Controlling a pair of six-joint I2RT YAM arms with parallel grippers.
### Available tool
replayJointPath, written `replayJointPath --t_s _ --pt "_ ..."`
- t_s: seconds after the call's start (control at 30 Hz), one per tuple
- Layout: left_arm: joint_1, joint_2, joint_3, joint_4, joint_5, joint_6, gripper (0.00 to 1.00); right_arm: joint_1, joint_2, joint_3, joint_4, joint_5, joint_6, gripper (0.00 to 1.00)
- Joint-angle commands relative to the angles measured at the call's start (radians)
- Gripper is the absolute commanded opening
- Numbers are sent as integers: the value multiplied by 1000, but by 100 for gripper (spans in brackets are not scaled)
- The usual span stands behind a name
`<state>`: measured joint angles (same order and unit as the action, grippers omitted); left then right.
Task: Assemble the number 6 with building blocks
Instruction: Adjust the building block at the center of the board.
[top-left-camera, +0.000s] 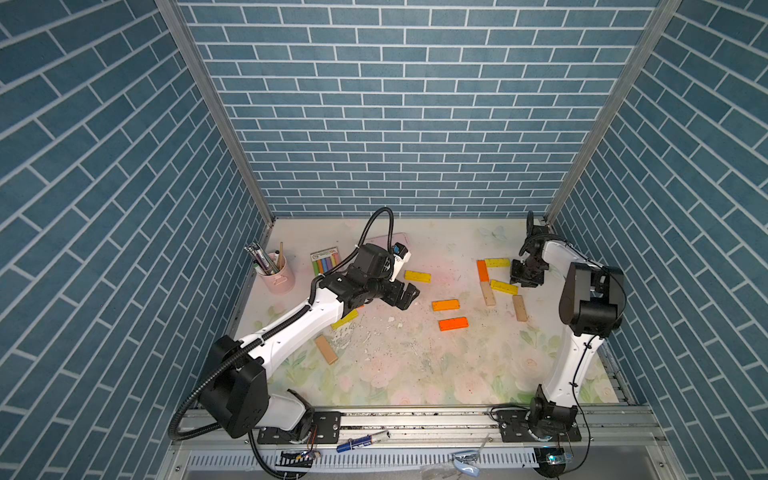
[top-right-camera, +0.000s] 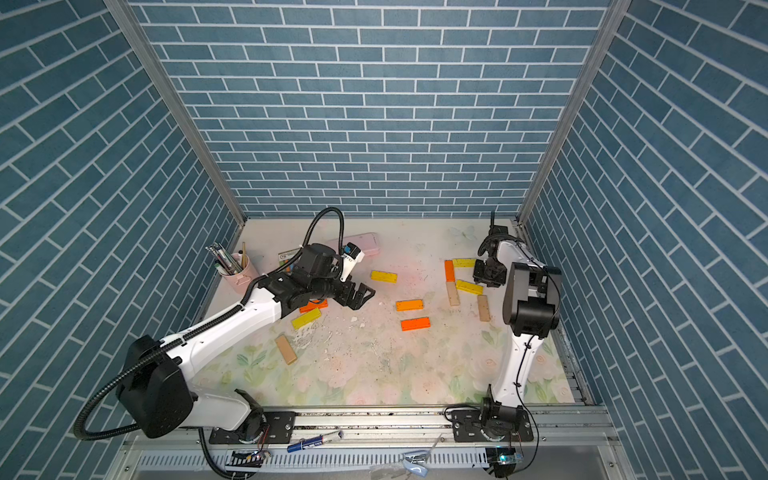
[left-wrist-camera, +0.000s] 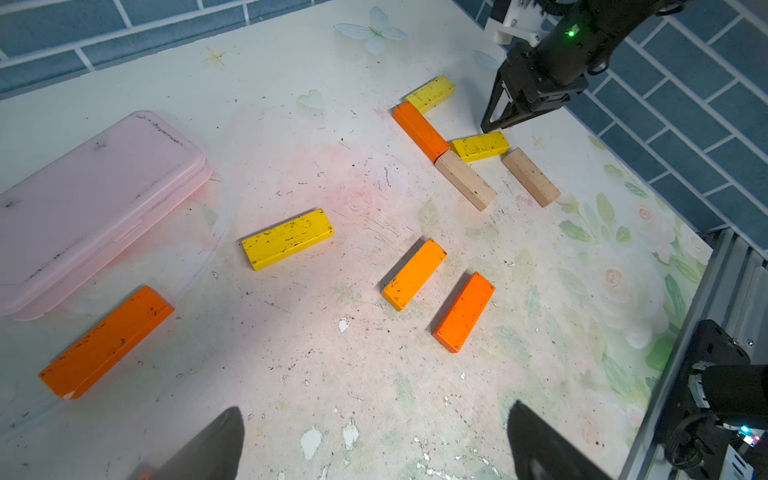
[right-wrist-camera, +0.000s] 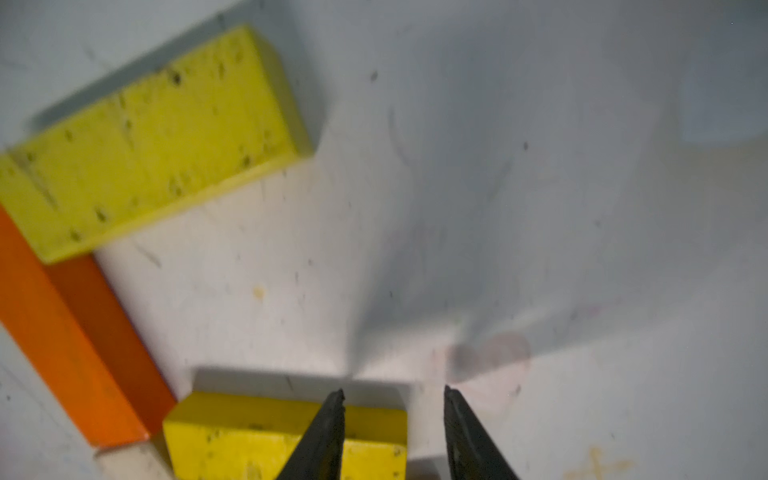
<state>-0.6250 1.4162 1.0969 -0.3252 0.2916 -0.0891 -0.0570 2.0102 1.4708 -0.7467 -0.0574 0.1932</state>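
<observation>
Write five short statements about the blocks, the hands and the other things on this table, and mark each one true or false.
1. The left hand is open and empty. True.
2. The right hand grips a tan block. False: it hangs open at the end of a yellow block, gripping nothing.
3. Near the right hand, an orange block meets a tan block end to end. True.
4. Every block is already joined to the others. False: a loose yellow block, among others, lies apart.
5. Pens stand in a pink cup. True.
</observation>
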Motion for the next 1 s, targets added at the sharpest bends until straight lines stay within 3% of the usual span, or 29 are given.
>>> replayJointPath --t_s 0.0,0.23,0.53,0.97 --pt "-5 5 -2 -11 -8 12 99 10 -129 -94 -24 24 -35 46" --pt "-6 13 1 -6 8 0 99 13 -255 -216 21 36 -13 47" --pt "-7 0 -7 0 3 -4 99 17 -232 -232 4 2 -8 48" --pt "-8 8 -6 2 9 -4 99 30 -196 -294 -39 77 23 52"
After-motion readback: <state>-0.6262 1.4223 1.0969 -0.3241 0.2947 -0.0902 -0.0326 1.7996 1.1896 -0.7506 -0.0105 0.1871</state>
